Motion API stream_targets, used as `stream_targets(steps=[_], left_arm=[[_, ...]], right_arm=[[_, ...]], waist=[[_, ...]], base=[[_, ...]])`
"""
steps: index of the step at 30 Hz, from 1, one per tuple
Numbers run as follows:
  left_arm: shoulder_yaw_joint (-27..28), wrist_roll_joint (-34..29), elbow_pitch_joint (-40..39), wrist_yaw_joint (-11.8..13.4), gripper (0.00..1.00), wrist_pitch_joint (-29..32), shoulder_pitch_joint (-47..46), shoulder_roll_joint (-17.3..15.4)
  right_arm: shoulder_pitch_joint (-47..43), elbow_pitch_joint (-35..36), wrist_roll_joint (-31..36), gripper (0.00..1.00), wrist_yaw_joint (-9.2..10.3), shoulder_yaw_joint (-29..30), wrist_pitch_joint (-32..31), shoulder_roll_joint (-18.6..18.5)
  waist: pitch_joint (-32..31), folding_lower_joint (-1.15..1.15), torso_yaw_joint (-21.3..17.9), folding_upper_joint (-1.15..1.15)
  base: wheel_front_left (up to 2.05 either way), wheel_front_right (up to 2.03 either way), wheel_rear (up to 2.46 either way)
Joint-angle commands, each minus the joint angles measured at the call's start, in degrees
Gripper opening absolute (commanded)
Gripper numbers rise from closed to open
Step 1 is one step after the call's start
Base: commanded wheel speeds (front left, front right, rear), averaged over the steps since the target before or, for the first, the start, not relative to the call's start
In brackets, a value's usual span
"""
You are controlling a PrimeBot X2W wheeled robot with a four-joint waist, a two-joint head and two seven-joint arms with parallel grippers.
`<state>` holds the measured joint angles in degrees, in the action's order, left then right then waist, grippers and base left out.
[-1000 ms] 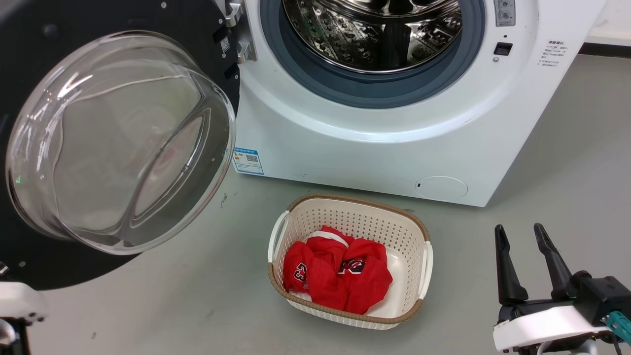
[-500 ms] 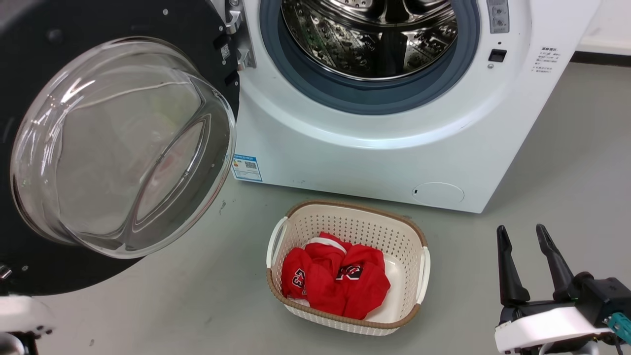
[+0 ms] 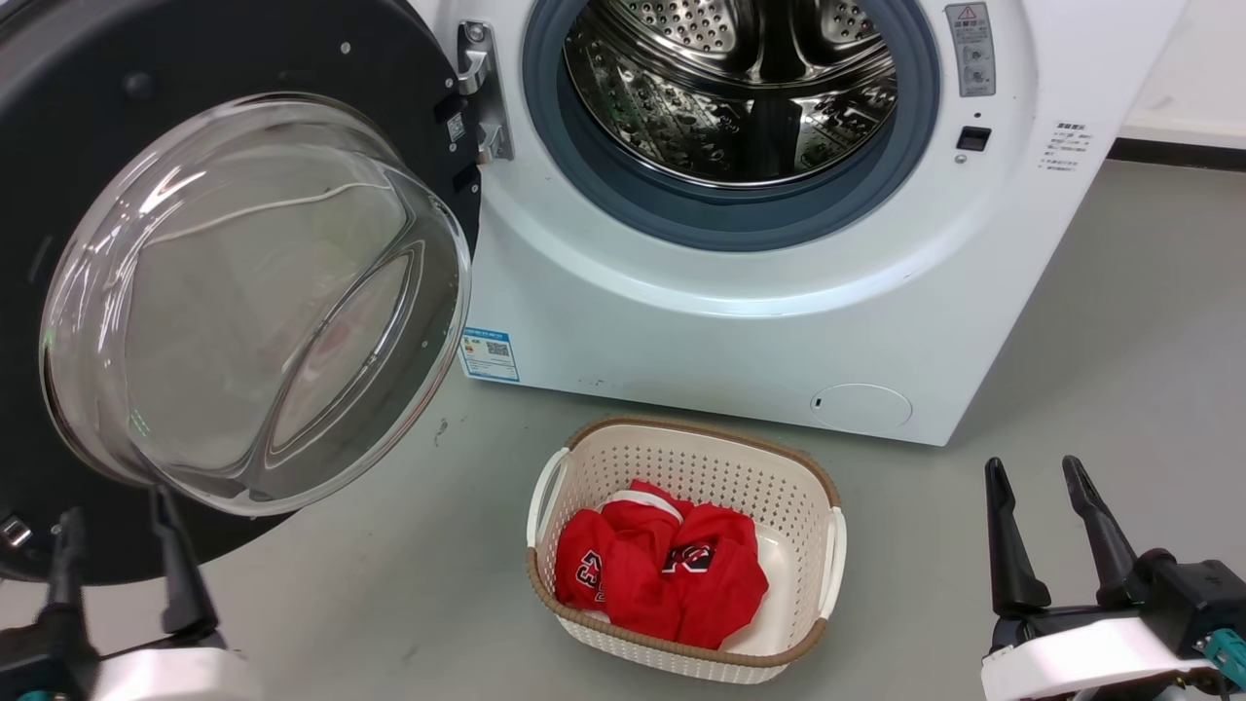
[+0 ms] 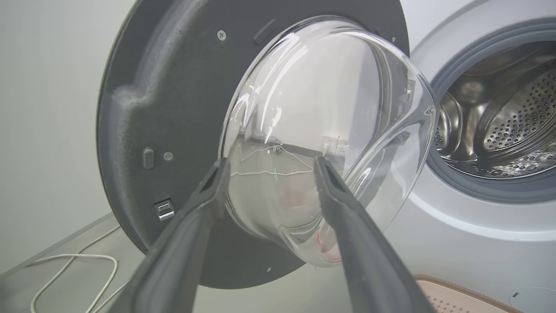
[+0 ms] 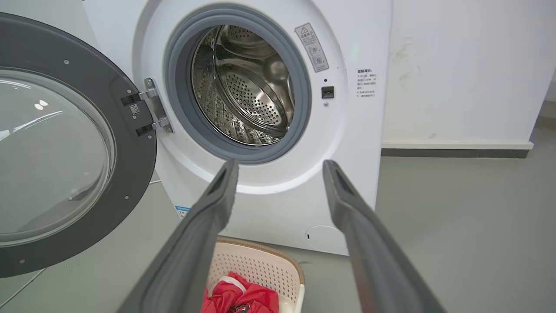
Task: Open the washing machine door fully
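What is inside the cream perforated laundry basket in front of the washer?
A crumpled red fabric garment with black-and-white lettering lies in the cream perforated plastic basket. Anything beneath the garment is covered.

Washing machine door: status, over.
Left gripper open, right gripper open, both empty. Washing machine door swung wide, left gripper near its lower edge. Basket on floor, apart from door.
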<state>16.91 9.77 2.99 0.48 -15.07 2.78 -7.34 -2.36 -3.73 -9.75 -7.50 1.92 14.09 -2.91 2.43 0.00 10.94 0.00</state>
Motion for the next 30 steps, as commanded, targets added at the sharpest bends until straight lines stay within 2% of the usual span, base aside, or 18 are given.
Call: stream_targets(steps=[1, 9, 18, 30], left_arm=[[-1.56, -1.35, -1.83, -0.24, 1.0, -0.14, 1.22, 1.05], [-7.41, -4.11, -3.31, -2.0, 1.0, -0.14, 0.7, 2.34], [-12.01, -4.93, 0.95, -4.01, 1.0, -0.14, -3.69, 2.56], [-13.66, -4.41, 2.74, -3.86, 1.0, -0.14, -3.25, 3.48]], right_arm=[[-0.48, 0.36, 0.3, 1.0, 0.01, -0.05, -0.15, 0.06], [-0.46, 1.1, 2.27, 1.0, 0.01, -0.03, -0.91, 0.06], [0.39, 2.44, 4.9, 1.0, 0.01, -0.64, -1.93, 0.07], [0.41, 1.8, 5.31, 1.0, 0.02, -2.11, -3.09, 0.07]], waist=[[-0.31, 0.0, -0.63, 0.0], [-0.89, 0.0, -3.24, 0.0], [-1.37, 0.0, -7.83, 0.0], [-1.4, 0.0, -11.1, 0.0]], base=[[0.0, 0.0, 0.0], [0.0, 0.0, 0.0], [0.0, 0.0, 0.0], [0.0, 0.0, 0.0]])
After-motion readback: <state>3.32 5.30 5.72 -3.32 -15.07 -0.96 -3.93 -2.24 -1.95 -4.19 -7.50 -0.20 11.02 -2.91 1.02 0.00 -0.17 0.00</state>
